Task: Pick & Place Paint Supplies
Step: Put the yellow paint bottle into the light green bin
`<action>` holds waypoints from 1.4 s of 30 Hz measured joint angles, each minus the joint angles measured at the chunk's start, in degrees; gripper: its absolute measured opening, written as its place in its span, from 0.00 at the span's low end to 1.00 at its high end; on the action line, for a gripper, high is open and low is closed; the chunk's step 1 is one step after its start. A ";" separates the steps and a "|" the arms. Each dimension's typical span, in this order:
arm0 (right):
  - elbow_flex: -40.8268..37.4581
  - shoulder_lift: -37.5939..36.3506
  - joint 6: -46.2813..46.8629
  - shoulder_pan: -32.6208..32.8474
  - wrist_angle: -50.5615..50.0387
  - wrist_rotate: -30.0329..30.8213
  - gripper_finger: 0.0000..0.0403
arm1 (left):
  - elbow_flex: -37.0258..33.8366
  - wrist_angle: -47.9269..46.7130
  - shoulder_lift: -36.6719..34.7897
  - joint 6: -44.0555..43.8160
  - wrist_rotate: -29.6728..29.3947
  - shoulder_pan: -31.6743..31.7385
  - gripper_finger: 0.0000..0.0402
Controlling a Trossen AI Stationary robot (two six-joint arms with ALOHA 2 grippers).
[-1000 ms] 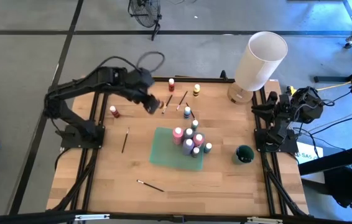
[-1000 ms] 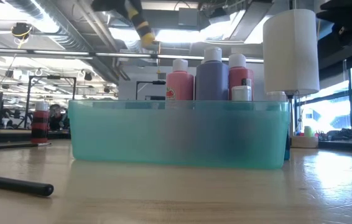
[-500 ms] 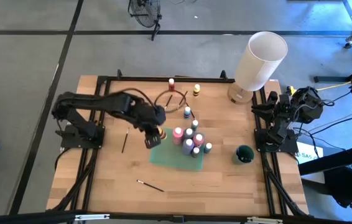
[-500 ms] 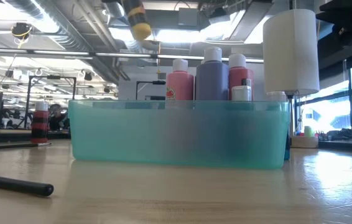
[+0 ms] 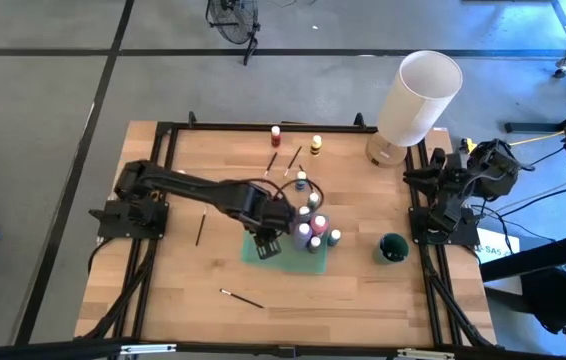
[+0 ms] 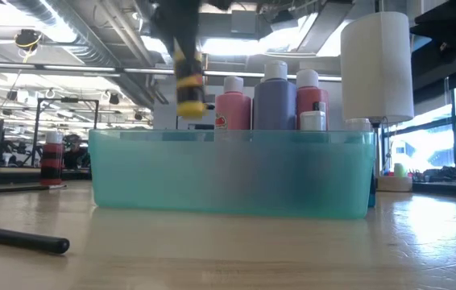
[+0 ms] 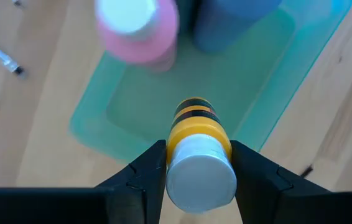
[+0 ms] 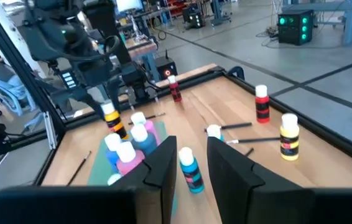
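the left gripper (image 7: 194,163) clamps a yellow paint bottle (image 7: 198,158) above the teal tray (image 7: 132,118) (bottles crowd one end), so releasing off-centre could topple the pink bottle (image 7: 137,28); the right gripper (image 8: 191,163) waits, fingers parted, holding nothing.

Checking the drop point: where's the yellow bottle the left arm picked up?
The yellow bottle is held in the left end effector, over the open left part of the teal tray, beside the pink bottle standing in it.
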 joint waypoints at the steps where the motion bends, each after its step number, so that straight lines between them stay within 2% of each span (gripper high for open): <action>1: 0.00 -0.02 0.85 -0.02 -1.04 -0.06 0.23 | 0.00 0.89 0.68 0.03 -0.14 -0.13 0.36; 11: 0.00 0.00 4.67 0.00 -3.53 -4.88 0.23 | -0.02 4.26 5.64 1.51 -1.25 -0.21 0.36; 16: 0.00 -0.01 4.69 -0.02 -3.88 -5.99 0.23 | -0.04 5.21 6.14 1.96 -2.99 -0.46 0.36; 22: 0.00 -0.02 5.06 -0.02 -4.41 -6.07 0.23 | -0.04 5.64 7.43 3.24 -2.29 -0.87 0.36; 31: 0.00 -0.02 5.06 -0.02 -4.56 -6.07 0.23 | -0.04 5.69 8.94 -6.67 2.51 -0.76 0.36; 42: 0.00 -0.02 5.06 -0.02 -4.58 -6.07 0.23 | -0.04 5.69 8.94 -17.71 2.29 -0.78 0.36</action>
